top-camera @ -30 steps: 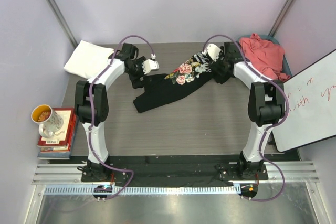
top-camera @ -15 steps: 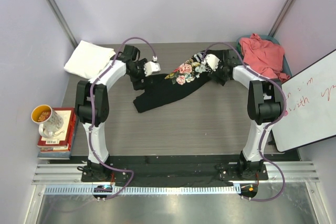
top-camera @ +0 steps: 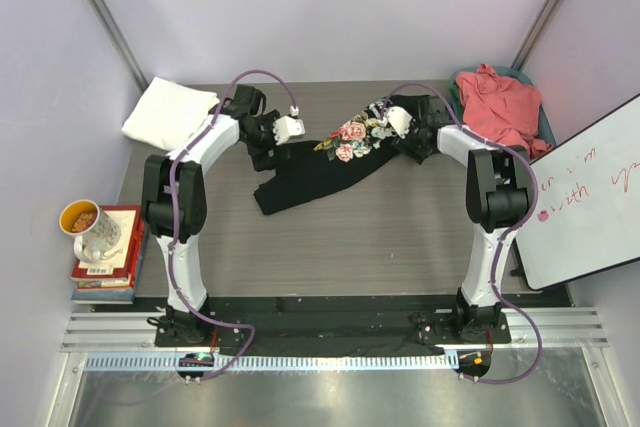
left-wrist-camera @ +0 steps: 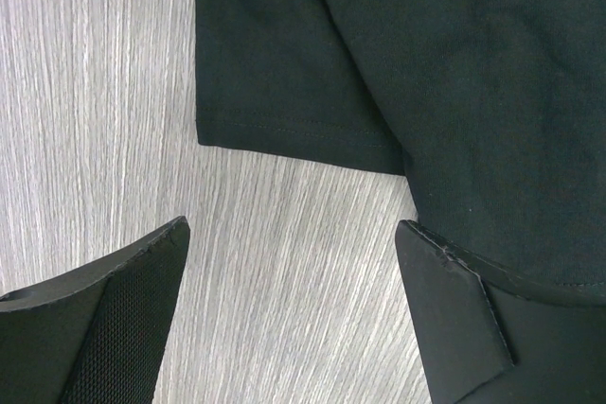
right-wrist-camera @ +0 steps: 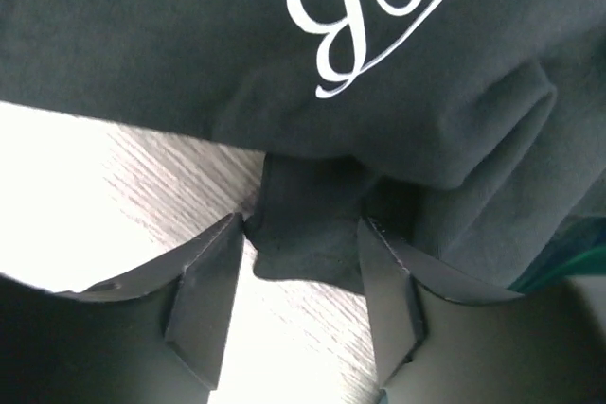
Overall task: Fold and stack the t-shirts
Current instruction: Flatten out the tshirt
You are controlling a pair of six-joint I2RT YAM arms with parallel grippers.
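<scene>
The black t-shirt [top-camera: 320, 172] with its rose print lies crumpled across the middle of the table. My left gripper [top-camera: 266, 150] hovers wide open over bare table beside its sleeve hem [left-wrist-camera: 294, 130], holding nothing [left-wrist-camera: 292, 226]. At the shirt's right end, my right gripper [top-camera: 412, 141] is low on the table. Its jaws stand apart on either side of a small flap of black cloth [right-wrist-camera: 308, 234], below the white script, around [right-wrist-camera: 301, 222]. A folded white t-shirt [top-camera: 168, 112] rests at the back left. The coral-pink t-shirt [top-camera: 500, 102] is heaped at the back right.
A teal bin [top-camera: 546, 129] holds the coral shirt at the table's right edge. A whiteboard [top-camera: 590, 197] leans at the right. A mug [top-camera: 90, 227] sits on a stack of books [top-camera: 105, 265] off the left side.
The right gripper has slid a little left onto the shirt's right end and its jaws have narrowed around the cloth flap. The left arm has barely moved.
</scene>
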